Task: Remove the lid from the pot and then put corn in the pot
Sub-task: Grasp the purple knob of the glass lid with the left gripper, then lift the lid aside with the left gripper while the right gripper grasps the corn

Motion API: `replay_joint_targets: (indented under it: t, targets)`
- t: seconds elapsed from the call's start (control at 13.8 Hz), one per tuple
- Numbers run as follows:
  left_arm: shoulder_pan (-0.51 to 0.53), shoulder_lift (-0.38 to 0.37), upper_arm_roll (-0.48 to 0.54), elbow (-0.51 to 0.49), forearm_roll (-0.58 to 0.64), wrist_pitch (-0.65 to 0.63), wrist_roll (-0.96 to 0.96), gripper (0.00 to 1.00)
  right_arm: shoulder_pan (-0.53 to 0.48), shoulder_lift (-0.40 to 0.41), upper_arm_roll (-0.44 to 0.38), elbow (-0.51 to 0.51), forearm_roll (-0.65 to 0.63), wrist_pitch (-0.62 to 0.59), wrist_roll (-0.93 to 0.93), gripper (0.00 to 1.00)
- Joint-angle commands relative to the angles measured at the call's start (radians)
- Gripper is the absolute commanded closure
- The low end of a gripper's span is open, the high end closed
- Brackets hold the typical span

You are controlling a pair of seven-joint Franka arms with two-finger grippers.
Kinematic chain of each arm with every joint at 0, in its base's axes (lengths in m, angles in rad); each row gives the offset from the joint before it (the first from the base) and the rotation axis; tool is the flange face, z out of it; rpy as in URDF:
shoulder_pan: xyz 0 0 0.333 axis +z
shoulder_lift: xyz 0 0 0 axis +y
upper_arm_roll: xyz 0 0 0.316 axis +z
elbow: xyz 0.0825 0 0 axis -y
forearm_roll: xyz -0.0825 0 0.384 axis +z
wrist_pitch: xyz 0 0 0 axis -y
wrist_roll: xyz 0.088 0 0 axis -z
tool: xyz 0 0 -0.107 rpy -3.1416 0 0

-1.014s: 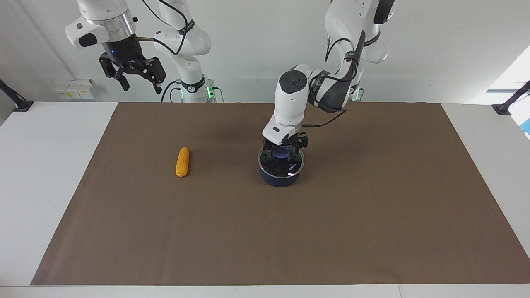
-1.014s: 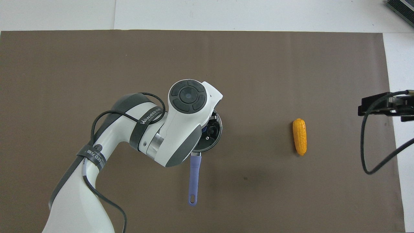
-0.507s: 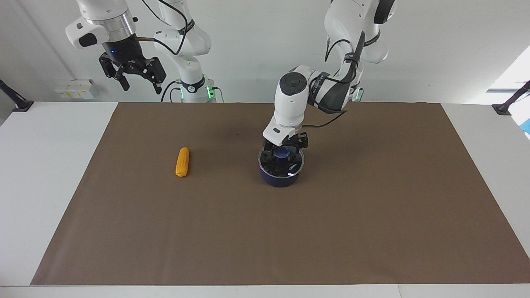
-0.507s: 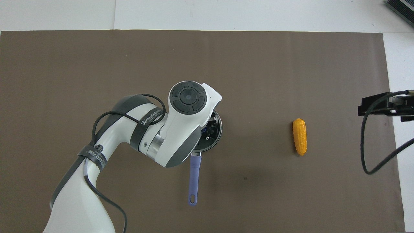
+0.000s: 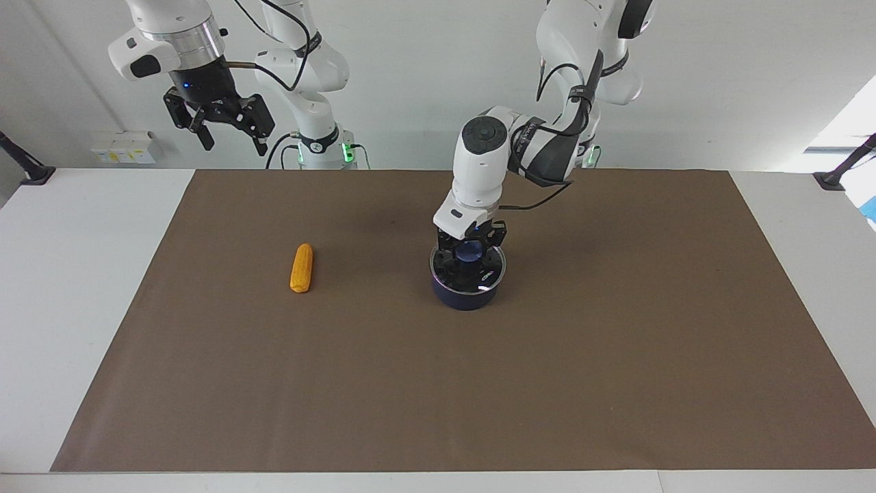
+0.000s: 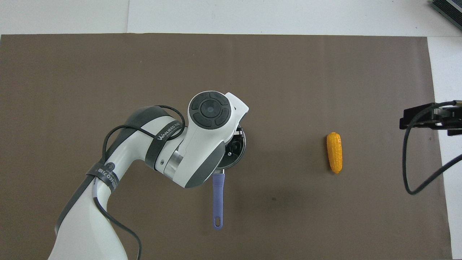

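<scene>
Left gripper (image 5: 469,252): down on the pot (image 5: 467,293) at mid-table, jaws clamped on the blue knob of the lid (image 5: 491,268).
Right gripper (image 5: 224,127): waits high, jaws wide, empty.
Corn (image 5: 302,268): on the table, toward the right arm's end.
Risk: an off-centre grip could tilt or drop the lid, or drag the pot.

Two views, both set high and well back. Facing view: from across the table (image 5: 89,274), looking toward the robots, both arm bases at the top. Overhead view: from above the robots' own end, looking forward and steeply down, left arm entering from the bottom left, right arm from the right edge. Half a turn apart. Shared: the brown mat (image 6: 325,90), the pot (image 5: 467,294) and the corn (image 6: 334,152).
</scene>
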Motion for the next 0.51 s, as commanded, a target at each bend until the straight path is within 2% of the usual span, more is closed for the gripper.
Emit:
replay_joint_targets:
  t: [0.0, 0.29, 0.43]
  targets:
    - [-0.016, -0.023, 0.013, -0.017, 0.017, -0.019, -0.012, 0.98, -0.011, -0.026, 0.003, -0.041, 0.018, 0.043, 0.005, 0.0]
    - [-0.004, -0.026, 0.016, 0.044, 0.017, -0.095, -0.007, 1.0, -0.011, -0.026, 0.001, -0.153, 0.018, 0.184, 0.008, 0.0]
    - [0.001, -0.026, 0.024, 0.108, 0.019, -0.155, 0.0, 1.0, -0.012, -0.025, 0.001, -0.223, 0.012, 0.265, 0.009, 0.0]
